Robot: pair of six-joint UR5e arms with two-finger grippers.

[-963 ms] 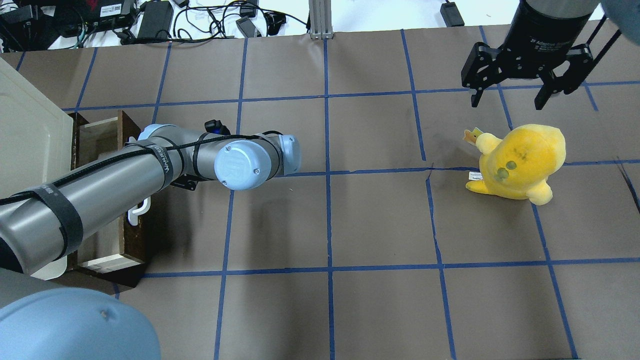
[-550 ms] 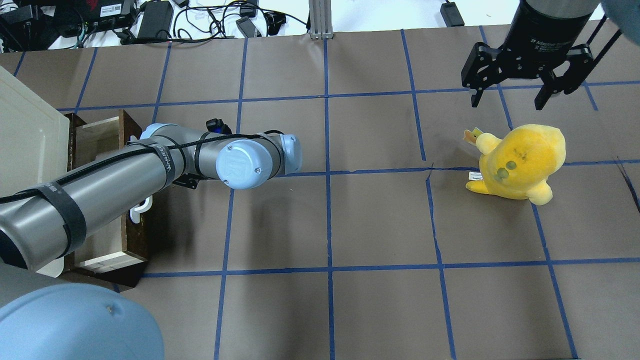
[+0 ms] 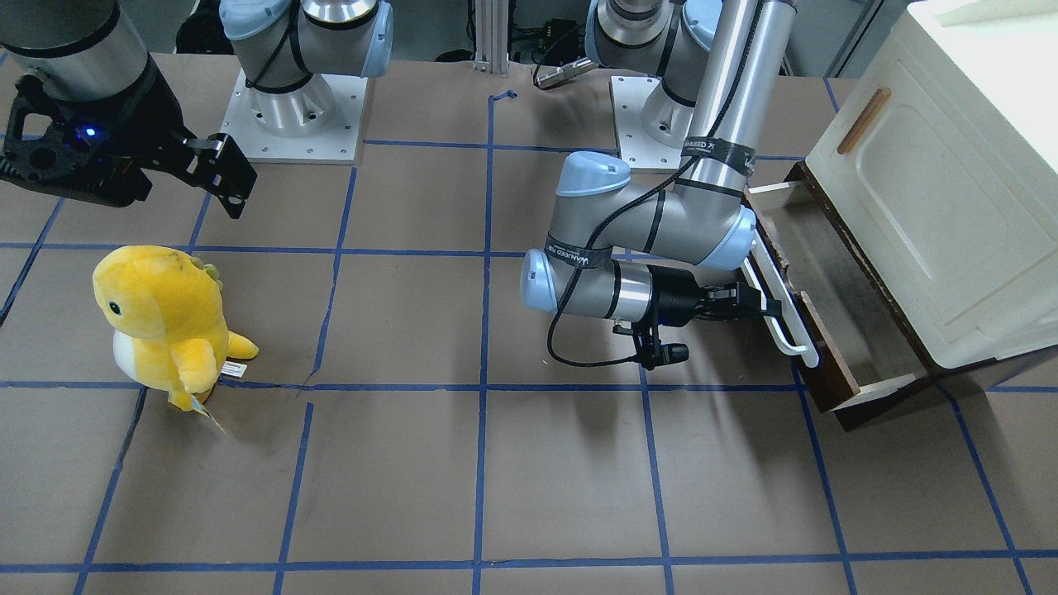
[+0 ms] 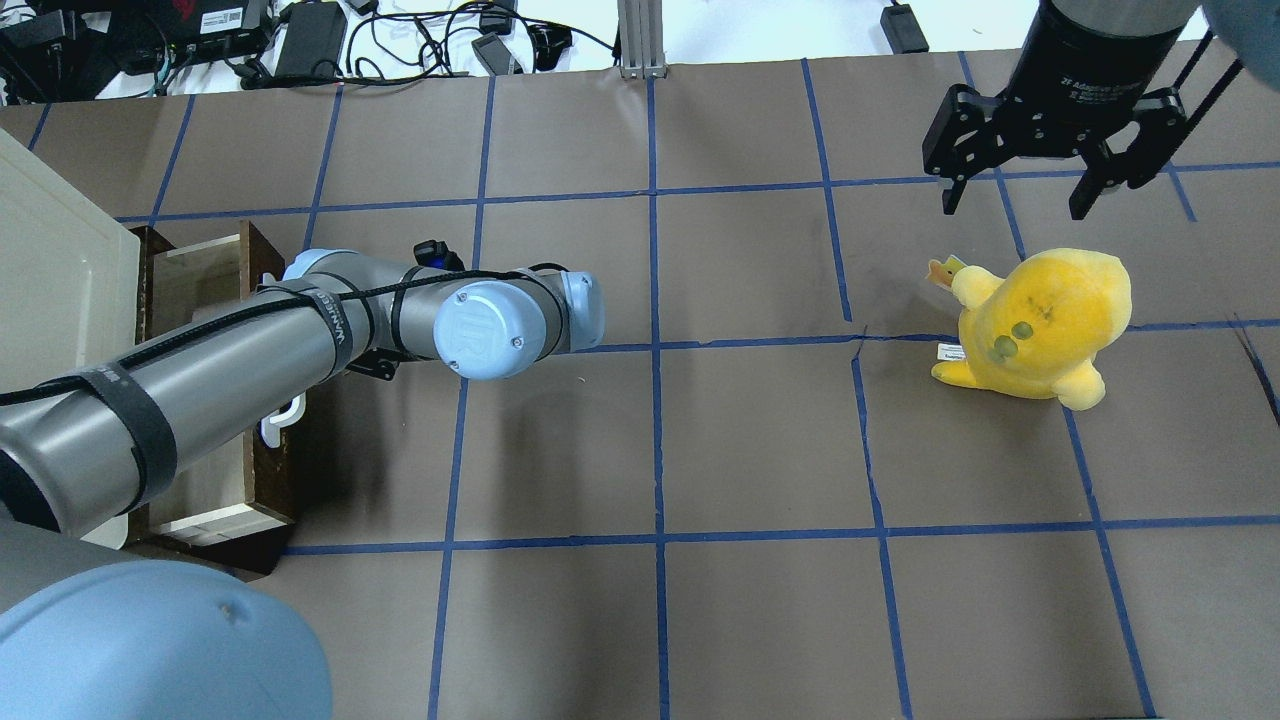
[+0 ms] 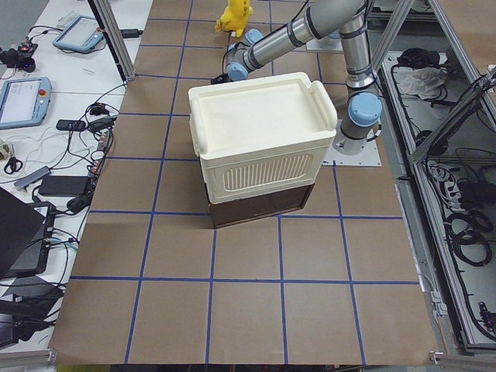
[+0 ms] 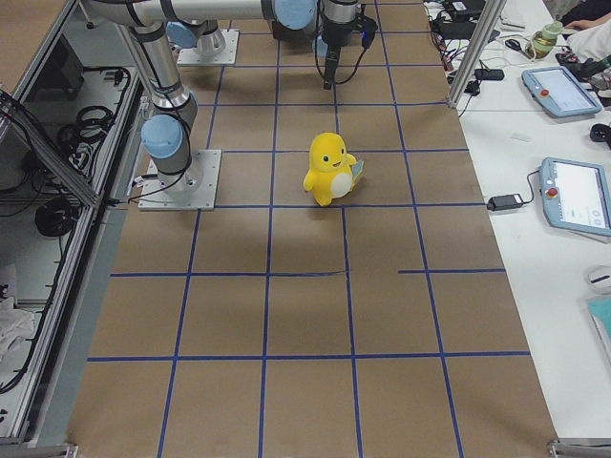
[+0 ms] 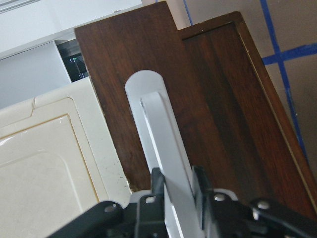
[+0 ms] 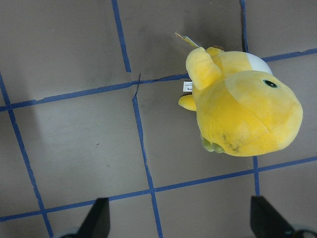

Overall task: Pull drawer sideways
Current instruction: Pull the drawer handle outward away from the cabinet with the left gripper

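One drawer [image 3: 835, 285], partly drawn out from under the cream cabinet [image 3: 934, 190] at the table's left end; left gripper [image 7: 177, 179] clamped across its white bar handle [image 7: 148, 114], right gripper [image 4: 1015, 205] spread wide, holding nothing. Handling advised: draw straight along the drawer's own line toward the table's middle, handle square between the fingers, lest the sides bind in the cabinet base; plush toy [image 4: 1040, 320] sits well apart, near the right gripper.

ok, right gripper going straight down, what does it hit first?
Probably table paper just beside the yellow plush, which sits off-centre ahead of the open right gripper in its wrist view. Close call, depth unclear.
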